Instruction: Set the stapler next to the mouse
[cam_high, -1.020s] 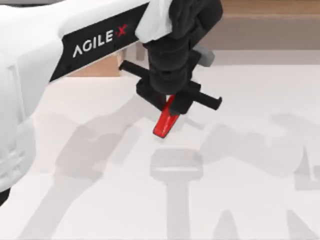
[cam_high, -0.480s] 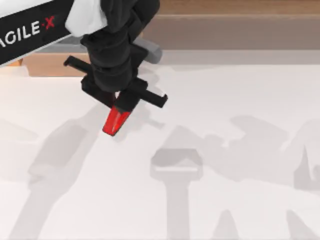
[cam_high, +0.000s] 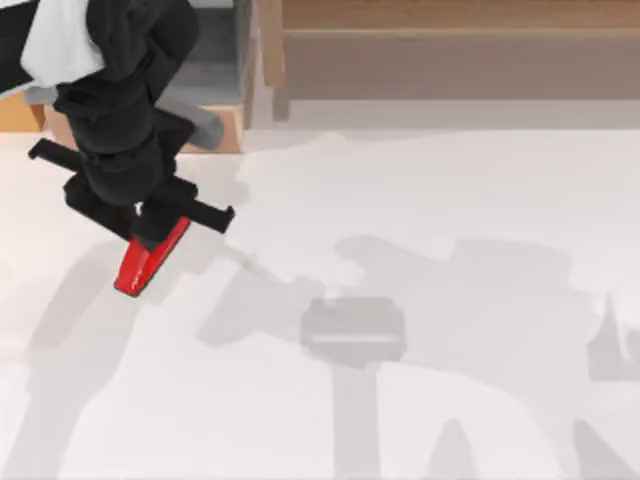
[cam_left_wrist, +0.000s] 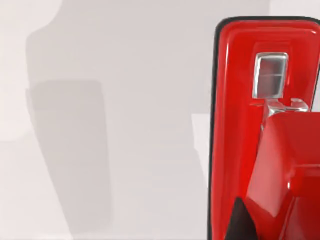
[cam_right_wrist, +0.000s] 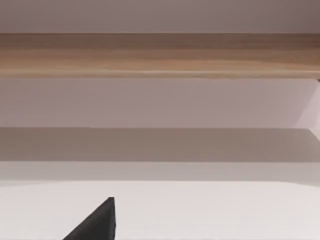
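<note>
While clamped between the fingers of the left gripper (cam_high: 150, 232), the stapler (cam_high: 146, 260) hangs above the table (cam_high: 430, 190) near the top view's left edge, red nose slanting down and leftward out from under the black wrist. Carried steadily leftward over the last second: from the middle of the table, then left of centre, now almost at the left side, tilt unchanged. Reads as mid-transport, grasp done, placement not yet begun. No mouse to be made out in the top view, so the goal presumably lies farther left or beneath the arm; cannot tell which.

Seen close in the left wrist view: stapler (cam_left_wrist: 260, 130) glossy red with a dark rim and a small metal plate near one end, bare table (cam_left_wrist: 125, 125) below and apart from it, confirming it is not yet set down. Shadow beneath it only in the top view, offset from the body.

Right arm parked; right wrist view gives a dark fingertip (cam_right_wrist: 97, 222), pale tabletop, a wooden ledge (cam_right_wrist: 160, 52) beyond. Right fingers' spread: cannot tell.
</note>
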